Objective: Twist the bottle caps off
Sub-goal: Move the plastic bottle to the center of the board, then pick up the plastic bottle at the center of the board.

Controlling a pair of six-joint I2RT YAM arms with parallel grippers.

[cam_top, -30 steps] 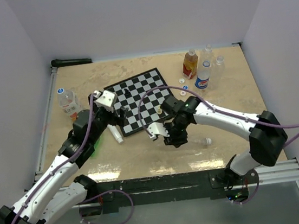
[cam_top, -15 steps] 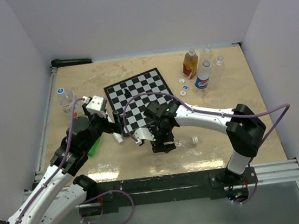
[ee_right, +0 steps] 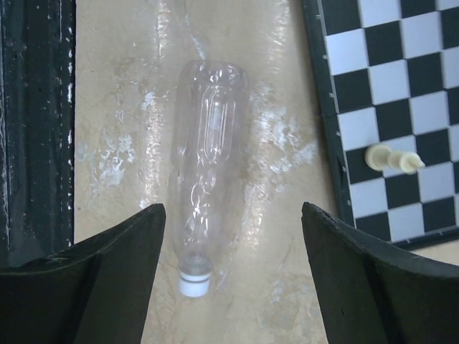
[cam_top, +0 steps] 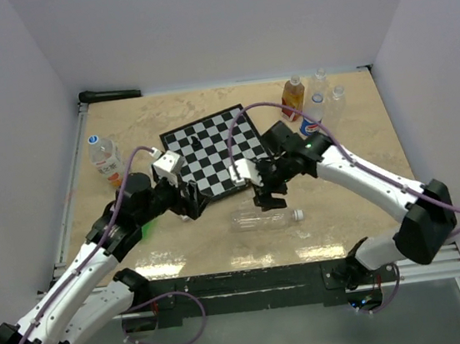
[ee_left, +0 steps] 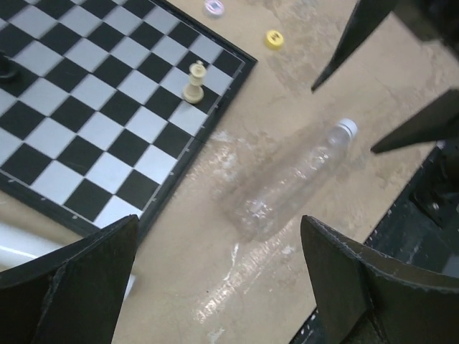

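Capped bottle down, task unfinished
Clear bottle (ee_right: 204, 143) lies with white cap (ee_right: 194, 283) on; 1 yellow cap (ee_left: 272, 39) loose; left gripper (ee_left: 219, 222) and right gripper (ee_right: 233, 208) gape empty.

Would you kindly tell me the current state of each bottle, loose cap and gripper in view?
Clear bottle: lying on its side, white cap on.
Left bottle: upright, blue cap on.
Orange bottle: upright.
Yellow cap: off, lying loose.
Left gripper: open, empty.
Right gripper: open, empty, over the clear bottle.
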